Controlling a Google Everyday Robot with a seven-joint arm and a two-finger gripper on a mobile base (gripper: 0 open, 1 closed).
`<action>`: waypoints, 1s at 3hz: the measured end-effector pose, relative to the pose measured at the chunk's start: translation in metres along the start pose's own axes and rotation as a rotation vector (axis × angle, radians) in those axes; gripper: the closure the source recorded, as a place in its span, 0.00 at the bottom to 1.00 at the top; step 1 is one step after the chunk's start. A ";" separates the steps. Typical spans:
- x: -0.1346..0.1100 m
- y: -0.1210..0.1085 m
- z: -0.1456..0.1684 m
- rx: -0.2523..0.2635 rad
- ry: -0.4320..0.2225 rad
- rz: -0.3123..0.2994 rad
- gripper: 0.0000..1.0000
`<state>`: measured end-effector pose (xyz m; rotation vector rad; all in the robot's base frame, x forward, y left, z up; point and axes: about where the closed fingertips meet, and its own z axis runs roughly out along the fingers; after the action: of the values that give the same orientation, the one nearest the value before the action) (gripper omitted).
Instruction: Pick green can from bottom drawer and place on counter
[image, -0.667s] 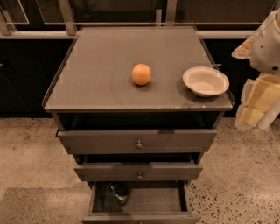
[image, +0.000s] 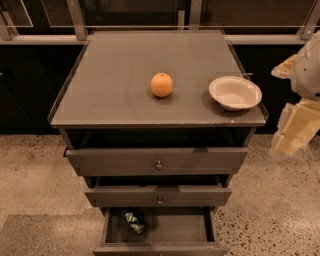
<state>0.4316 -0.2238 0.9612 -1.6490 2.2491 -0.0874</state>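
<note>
Approach step, before any grasp of the green can (image: 134, 221).

Can lying tilted at the left of the open bottom drawer (image: 175, 248), below the two upper drawers (image: 158, 161), both pulled out less far. Tool (image: 295, 131) out at the right edge of view, just beside the bench (image: 115, 75) and well apart from the can; jaws fully open. On the bench, an orange (image: 161, 84) near the middle and a white bowl (image: 235, 92) by the right edge. Next, by judgement: swing left and low in front of the cabinet, then down into the drawer from above, clear of the upper drawers' fronts, to close across the can. Against the earlier frame: tool slightly lower and further right; can rolled slightly left, orange and bowl unmoved.
</note>
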 end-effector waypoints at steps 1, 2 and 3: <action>0.026 0.029 0.046 -0.036 -0.084 0.138 0.00; 0.051 0.063 0.130 -0.124 -0.175 0.273 0.00; 0.058 0.066 0.155 -0.105 -0.183 0.307 0.00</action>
<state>0.4044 -0.2333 0.7851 -1.2802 2.3654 0.2508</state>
